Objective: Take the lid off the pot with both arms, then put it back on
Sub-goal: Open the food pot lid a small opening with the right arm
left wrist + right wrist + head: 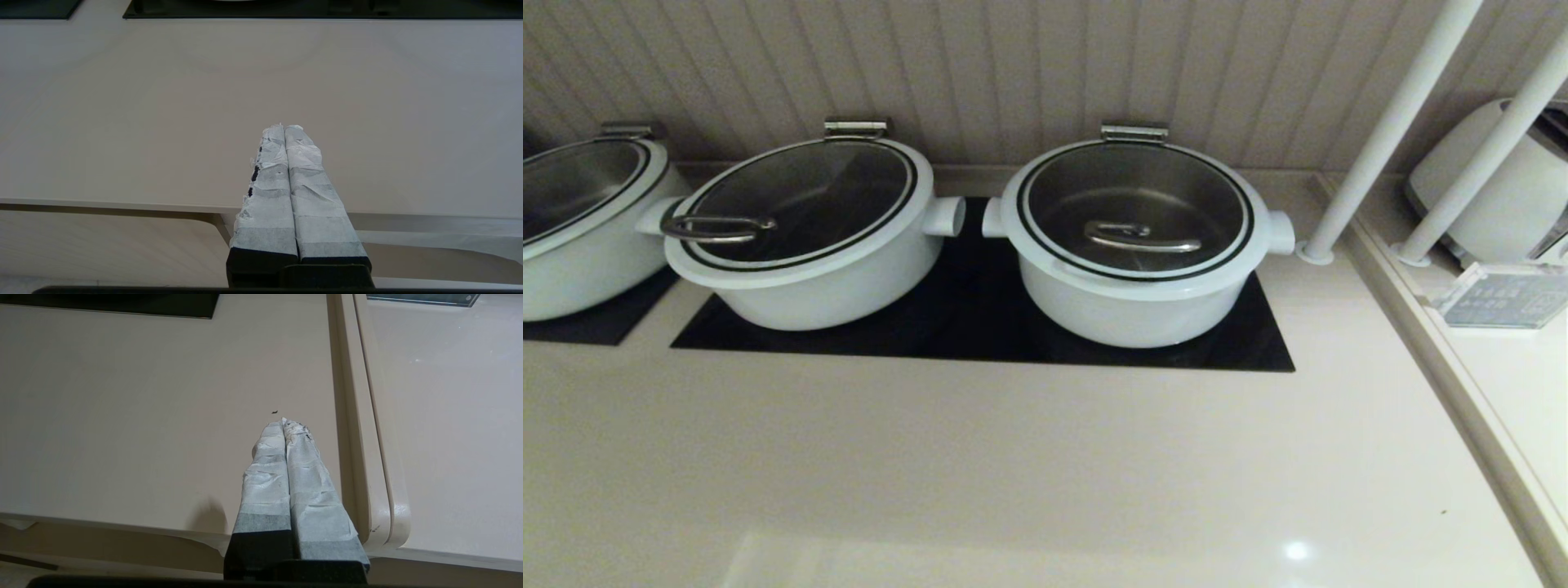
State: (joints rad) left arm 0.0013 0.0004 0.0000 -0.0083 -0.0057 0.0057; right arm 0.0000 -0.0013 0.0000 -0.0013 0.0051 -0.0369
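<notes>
The pot (1131,306) is round and white with two stub handles and a steel hinge plate, and it stands on the right of the black cooktop (980,327). Its glass lid (1135,208) lies closed on it, with the low steel bar handle (1142,237) at its centre. Neither arm shows in the head view. My left gripper (284,127) is shut and empty, low over the beige counter near its front edge. My right gripper (284,424) is shut and empty over the counter's front right, next to the raised ledge (359,428).
A like white pot (800,237) with a loop handle at its lid's rim stands left of the task pot; a third pot (580,220) is at the far left. Two white poles (1388,122), a white appliance (1494,188) and a clear sign holder (1499,296) are at the right.
</notes>
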